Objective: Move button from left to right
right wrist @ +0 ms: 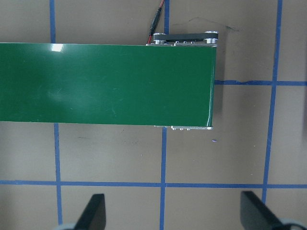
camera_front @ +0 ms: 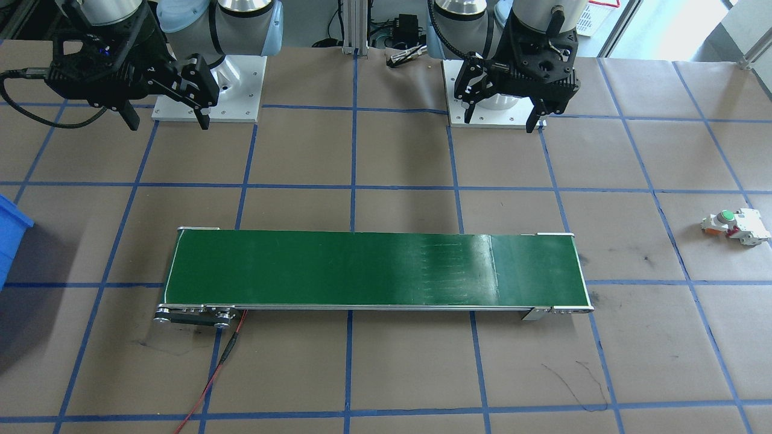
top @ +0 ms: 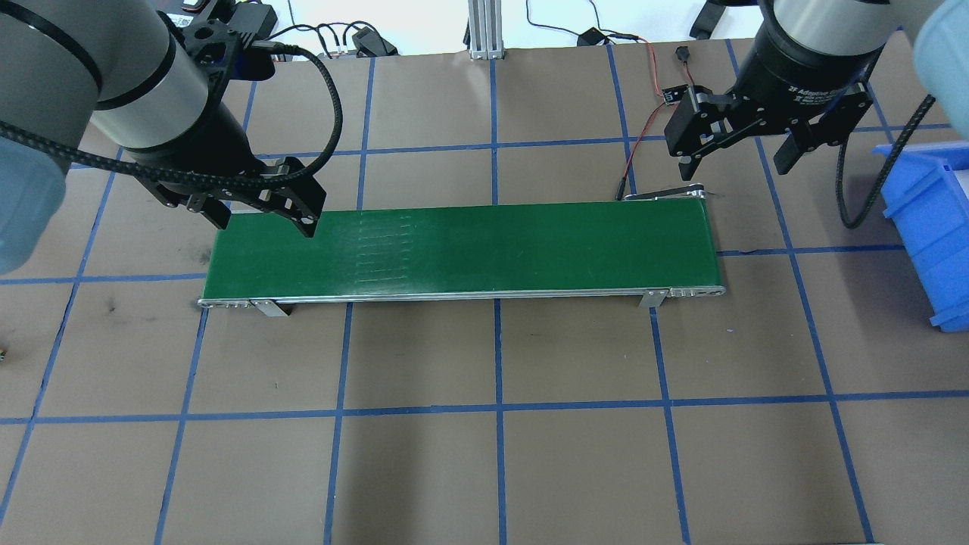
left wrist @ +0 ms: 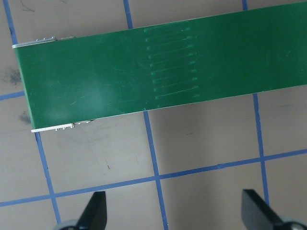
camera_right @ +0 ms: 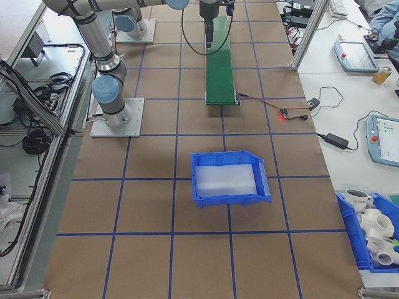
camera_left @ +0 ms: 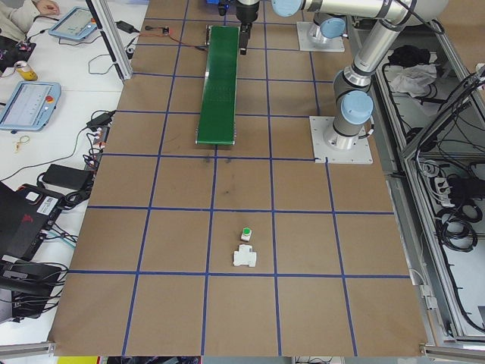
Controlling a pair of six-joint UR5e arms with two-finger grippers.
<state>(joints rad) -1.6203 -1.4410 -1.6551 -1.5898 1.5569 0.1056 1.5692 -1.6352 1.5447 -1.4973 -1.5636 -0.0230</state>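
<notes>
Two grippers spread and empty, nothing picked yet.
Left gripper and right gripper hang above the table beside the green conveyor. The button sits on the table's far left, well apart from the belt, touching or just beside a white block; contact is hard to judge. Risks: pinching the block too, or tipping the button. Open paper all around it; blue bin waits right.

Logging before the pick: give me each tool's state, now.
Left tool: open, empty, above the table beside the belt.
Right tool: open, empty, above the table beside the belt.
</notes>
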